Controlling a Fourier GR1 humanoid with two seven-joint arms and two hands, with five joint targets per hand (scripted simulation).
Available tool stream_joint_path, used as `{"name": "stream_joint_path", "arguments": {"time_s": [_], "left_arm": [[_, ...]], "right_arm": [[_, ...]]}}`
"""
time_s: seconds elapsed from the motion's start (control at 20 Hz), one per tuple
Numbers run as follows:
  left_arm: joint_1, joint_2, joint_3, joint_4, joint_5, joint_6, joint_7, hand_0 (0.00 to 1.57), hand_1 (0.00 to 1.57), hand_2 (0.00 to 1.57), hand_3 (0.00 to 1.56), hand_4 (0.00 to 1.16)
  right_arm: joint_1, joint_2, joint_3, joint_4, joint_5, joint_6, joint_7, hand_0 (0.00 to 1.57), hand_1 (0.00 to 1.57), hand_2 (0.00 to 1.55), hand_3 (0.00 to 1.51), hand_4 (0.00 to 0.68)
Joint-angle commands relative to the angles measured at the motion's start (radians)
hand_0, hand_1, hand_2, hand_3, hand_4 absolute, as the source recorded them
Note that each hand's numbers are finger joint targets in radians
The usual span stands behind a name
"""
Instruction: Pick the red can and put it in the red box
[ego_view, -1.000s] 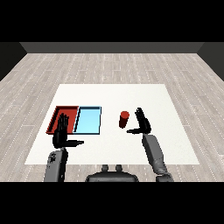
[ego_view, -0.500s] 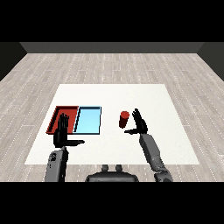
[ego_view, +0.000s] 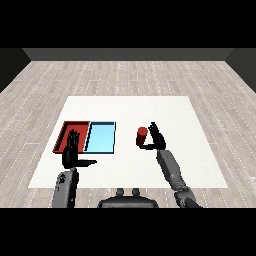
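The red can (ego_view: 142, 136) stands upright on the white table, right of the trays. My right hand (ego_view: 156, 138) is right beside it on its right side, fingers straight and thumb reaching under the can's near side, open and not closed round it. The red tray (ego_view: 65, 133) lies at the left with the light blue tray (ego_view: 101, 137) next to it. My left hand (ego_view: 72, 152) is raised with straight fingers over the near edge of the red tray, open and holding nothing.
The white table (ego_view: 130, 112) stretches well beyond the trays toward the back and the right. Grey wood floor surrounds it.
My right hand has moved left and forward, closing in on the red can until it is right beside it. The left hand and the can have stayed in place.
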Motion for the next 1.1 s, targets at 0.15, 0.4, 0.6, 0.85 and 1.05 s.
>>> {"name": "stream_joint_path", "arguments": {"time_s": [0.15, 0.4, 0.6, 0.85, 1.05], "left_arm": [[0.034, -0.024, -0.024, -0.016, -0.024, 0.013, -0.035, 0.00, 0.00, 0.00, 0.00, 0.00], [0.034, -0.020, -0.025, -0.067, -0.016, 0.021, 0.012, 0.00, 0.00, 0.00, 0.00, 0.00], [0.007, 0.016, 0.012, -0.088, 0.047, -0.013, 0.091, 0.00, 0.00, 0.00, 0.00, 0.00], [-0.013, 0.018, 0.024, -0.035, 0.038, -0.013, 0.038, 0.00, 0.00, 0.00, 0.00, 0.00], [0.011, -0.033, -0.022, -0.084, -0.002, 0.041, 0.059, 0.00, 0.00, 0.00, 0.00, 0.00]], "right_arm": [[-0.074, 0.016, 0.024, 0.138, 0.015, -0.032, -0.074, 0.00, 0.00, 0.00, 0.00, 0.000], [-0.172, -0.006, -0.025, 0.196, -0.026, -0.018, -0.027, 0.00, 0.00, 0.00, 0.00, 0.000], [-0.093, 0.016, 0.042, 0.105, -0.044, -0.083, -0.002, 0.00, 0.00, 0.00, 0.00, 0.000], [-0.221, 0.007, 0.020, 0.288, -0.037, -0.039, -0.053, 0.00, 0.00, 0.00, 0.00, 0.000], [-0.251, 0.016, 0.157, 0.368, -0.180, -0.102, -0.139, 0.00, 0.00, 0.00, 0.00, 0.000]]}}
